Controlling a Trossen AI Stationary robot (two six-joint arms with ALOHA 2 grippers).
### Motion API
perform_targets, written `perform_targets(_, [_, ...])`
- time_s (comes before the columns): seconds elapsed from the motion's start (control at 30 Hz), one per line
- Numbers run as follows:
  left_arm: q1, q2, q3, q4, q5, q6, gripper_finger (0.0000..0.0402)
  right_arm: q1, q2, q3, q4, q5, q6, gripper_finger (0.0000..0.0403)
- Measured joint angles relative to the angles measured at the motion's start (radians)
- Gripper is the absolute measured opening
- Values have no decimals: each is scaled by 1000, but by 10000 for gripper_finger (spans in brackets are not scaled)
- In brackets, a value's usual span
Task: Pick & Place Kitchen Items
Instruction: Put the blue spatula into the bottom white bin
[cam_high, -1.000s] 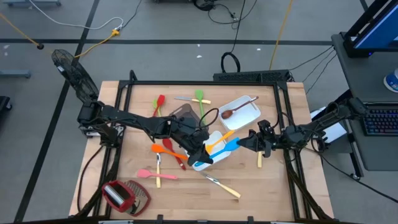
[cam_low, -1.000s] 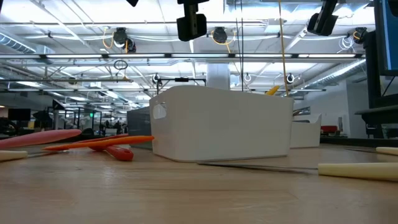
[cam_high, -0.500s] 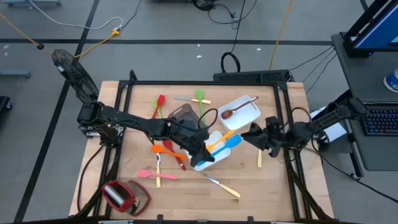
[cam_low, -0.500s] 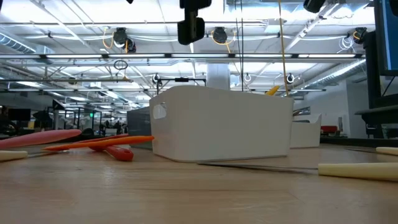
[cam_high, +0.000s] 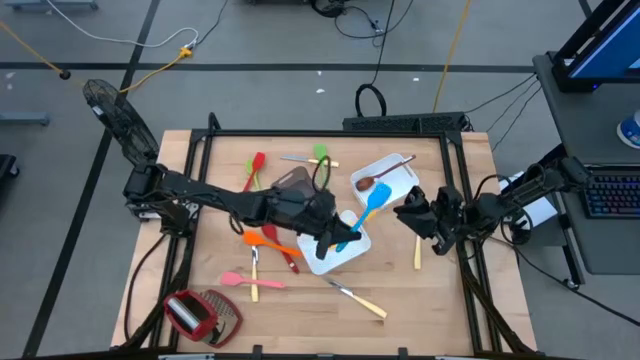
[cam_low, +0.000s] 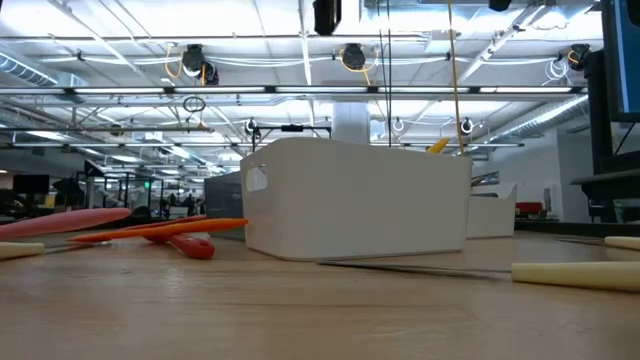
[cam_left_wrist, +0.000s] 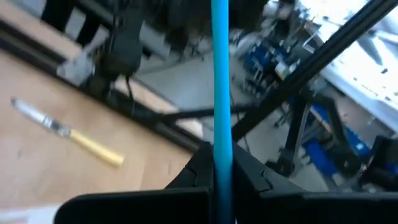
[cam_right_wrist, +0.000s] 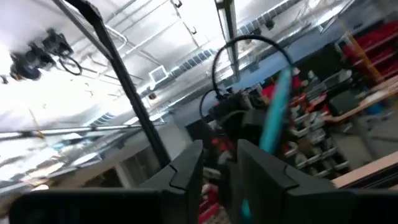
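The left gripper (cam_high: 335, 240) is clenched on the blue spatula (cam_high: 368, 208), holding it above the white tray (cam_high: 338, 258) mid-table. The second white tray (cam_high: 398, 183) (toward the far edge) holds the brown wooden spoon (cam_high: 372, 180). The right gripper (cam_high: 412, 214) hovers near the right edge; it is part open and empty.

Matt wood table (cam_high: 440, 300); smooth white plastic tray (cam_low: 360, 200).

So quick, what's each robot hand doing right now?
Left gripper: shut on the blue spatula.
Right gripper: holds nothing; part open.
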Motion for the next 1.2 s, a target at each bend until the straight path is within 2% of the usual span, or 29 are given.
perform_targets(0.23, [-7, -29, 0, 92, -148, 32, 13, -14, 0, 0, 0, 121, -222, 89])
perform_targets(0.37, [-13, -27, 0, 190, -252, 85, 13, -59, 0, 0, -4, 108, -296, 90])
perform_targets(0.47, [-15, -16, 1, 243, -339, 89, 13, -107, -3, 0, -11, 21, -309, 99])
perform_targets(0.7, [-42, -13, 0, 257, -477, 131, 13, -216, -6, 0, -49, -139, -234, 144])
perform_targets(0.87, [-59, -13, 0, 294, -562, 163, 13, -265, 2, 0, -170, -235, -102, 182])
perform_targets(1.03, [-64, -13, 0, 306, -575, 214, 13, -283, 46, 0, -184, -302, 6, 217])
perform_targets(1.2, [-64, -3, 0, 310, -565, 252, 13, -299, 93, 0, -157, -304, 76, 244])
